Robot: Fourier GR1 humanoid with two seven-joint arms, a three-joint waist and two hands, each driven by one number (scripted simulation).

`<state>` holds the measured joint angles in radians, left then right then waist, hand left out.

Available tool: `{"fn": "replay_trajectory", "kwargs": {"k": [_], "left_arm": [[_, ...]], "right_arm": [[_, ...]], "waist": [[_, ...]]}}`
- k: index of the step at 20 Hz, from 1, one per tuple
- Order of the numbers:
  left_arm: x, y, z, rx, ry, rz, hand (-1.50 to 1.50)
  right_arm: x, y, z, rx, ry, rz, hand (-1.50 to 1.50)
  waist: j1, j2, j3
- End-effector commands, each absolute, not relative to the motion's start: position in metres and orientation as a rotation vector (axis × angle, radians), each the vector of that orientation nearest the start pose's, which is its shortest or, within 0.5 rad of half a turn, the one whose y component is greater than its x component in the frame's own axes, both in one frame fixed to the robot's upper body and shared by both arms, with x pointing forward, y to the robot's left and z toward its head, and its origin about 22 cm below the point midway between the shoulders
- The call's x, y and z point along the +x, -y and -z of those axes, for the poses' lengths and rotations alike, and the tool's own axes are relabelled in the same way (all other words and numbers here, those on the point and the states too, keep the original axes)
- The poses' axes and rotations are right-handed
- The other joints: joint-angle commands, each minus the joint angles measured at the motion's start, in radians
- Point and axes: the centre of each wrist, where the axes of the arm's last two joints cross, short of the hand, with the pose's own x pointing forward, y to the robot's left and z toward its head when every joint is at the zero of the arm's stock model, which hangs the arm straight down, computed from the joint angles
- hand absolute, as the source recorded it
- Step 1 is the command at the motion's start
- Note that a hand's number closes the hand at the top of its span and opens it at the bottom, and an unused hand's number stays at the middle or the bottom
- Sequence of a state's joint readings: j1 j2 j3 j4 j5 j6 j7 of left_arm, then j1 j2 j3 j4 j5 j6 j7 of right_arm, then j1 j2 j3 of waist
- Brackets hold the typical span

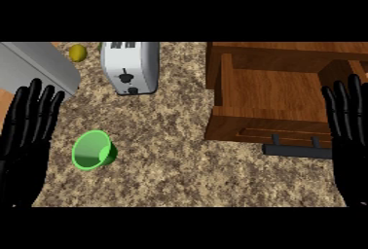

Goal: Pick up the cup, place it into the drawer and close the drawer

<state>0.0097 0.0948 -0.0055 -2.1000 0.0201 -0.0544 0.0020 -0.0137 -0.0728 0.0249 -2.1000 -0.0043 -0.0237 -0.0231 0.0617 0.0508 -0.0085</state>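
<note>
Cup: a green cup (pixel 94 150) lies tipped on its side on the table (pixel 179 146), its open mouth turned toward the left; it sits at the left of the view, well apart from the drawer; nothing touches it.
Left hand: the left hand (pixel 27 131) shows along the view's left edge, fingers (pixel 45 104) straight and pointing up, spread a little; open and holding nothing; it rests just left of the cup, with a strip of table showing between them.
Drawer: a wooden drawer (pixel 269 92) stands pulled open at the upper right; its inside floor is bare wood; the front panel faces the lower edge and carries a dark bar handle (pixel 296 151) on 2 short posts.
Right hand: the right hand (pixel 348 131) shows along the view's right edge, fingers straight and up, open, holding nothing; it overlaps the drawer's right side and the end of the handle in this view; whether it touches them I cannot tell.
Toaster: a silver toaster (pixel 130 65) with 2 slots lies at the upper middle, left of the drawer and above the cup.
Lemon: a yellow-green lemon (pixel 78 52) sits just left of the toaster.
Grey slab: a flat grey metal surface (pixel 36 65) fills the upper-left corner, beside the lemon; what it is I cannot tell.
Table: speckled brown stone top; carries everything named.
</note>
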Motion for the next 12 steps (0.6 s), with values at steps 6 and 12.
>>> {"fn": "replay_trajectory", "kwargs": {"k": [6,12], "left_arm": [[0.203,-0.281,-0.131,-0.554,2.071,0.510,-1.50],[0.211,-0.352,-0.081,-0.663,1.799,0.272,-1.50]], "right_arm": [[0.213,0.236,-0.124,-0.045,2.136,-0.098,-1.50],[0.231,0.227,-0.127,0.063,1.964,-0.237,-1.50]], "waist": [[-0.048,-0.053,0.004],[-0.053,-0.048,0.007]]}}
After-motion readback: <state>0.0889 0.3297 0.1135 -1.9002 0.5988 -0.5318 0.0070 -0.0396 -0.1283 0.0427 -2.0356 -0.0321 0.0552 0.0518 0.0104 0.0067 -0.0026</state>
